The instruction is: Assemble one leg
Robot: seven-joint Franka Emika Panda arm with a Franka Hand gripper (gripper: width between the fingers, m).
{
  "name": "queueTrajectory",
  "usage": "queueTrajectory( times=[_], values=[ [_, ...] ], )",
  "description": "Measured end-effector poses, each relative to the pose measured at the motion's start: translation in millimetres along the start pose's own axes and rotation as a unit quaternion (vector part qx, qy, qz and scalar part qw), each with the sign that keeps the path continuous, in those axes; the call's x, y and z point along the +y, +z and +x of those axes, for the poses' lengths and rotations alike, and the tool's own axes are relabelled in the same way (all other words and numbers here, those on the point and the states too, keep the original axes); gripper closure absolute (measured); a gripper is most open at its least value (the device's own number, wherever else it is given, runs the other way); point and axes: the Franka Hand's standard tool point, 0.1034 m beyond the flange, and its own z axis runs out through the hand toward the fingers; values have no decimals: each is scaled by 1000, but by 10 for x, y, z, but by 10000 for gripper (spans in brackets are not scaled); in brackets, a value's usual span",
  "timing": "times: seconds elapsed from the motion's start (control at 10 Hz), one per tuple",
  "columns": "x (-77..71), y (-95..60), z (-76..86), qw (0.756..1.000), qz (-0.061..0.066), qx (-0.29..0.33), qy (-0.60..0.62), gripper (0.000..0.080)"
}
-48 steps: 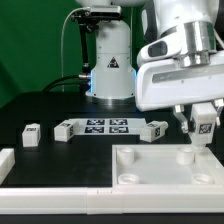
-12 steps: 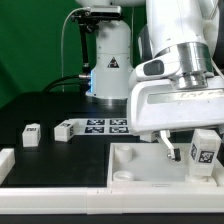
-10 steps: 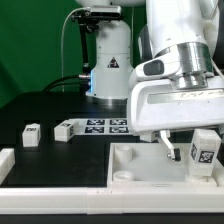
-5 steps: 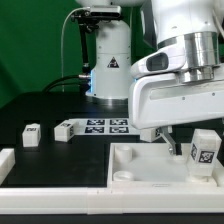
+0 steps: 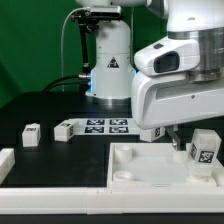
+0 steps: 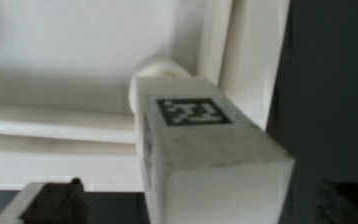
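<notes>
Leg [image 5: 204,150] stands in the tabletop's [image 5: 150,168] corner socket, lower right of the exterior view; the gripper [image 6: 197,203] is spread, with its fingers clear on either side. A crooked lift could clip a loosely seated leg and tip it out

A chunky white plastic peg [image 6: 202,145] with a square black-and-white tag [image 6: 194,110] stands in a round socket [image 6: 158,72] of the white tabletop [image 6: 51,60]. One dark finger [image 6: 51,200] of the end effector [image 6: 197,205] sits beside the peg, not touching it.

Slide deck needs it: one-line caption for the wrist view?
Leg upright at the tabletop corner socket, tag toward camera, end effector open.
</notes>
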Motion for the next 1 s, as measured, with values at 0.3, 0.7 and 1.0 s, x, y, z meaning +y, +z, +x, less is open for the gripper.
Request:
queueTrajectory(
  times=[0.3,0.7,1.0],
  values=[
    [3,5,-1,1000,0,0,0,150],
    [10,1,4,1000,0,0,1,492],
    [15,-2,8,1000,0,1,21,492]
  ],
)
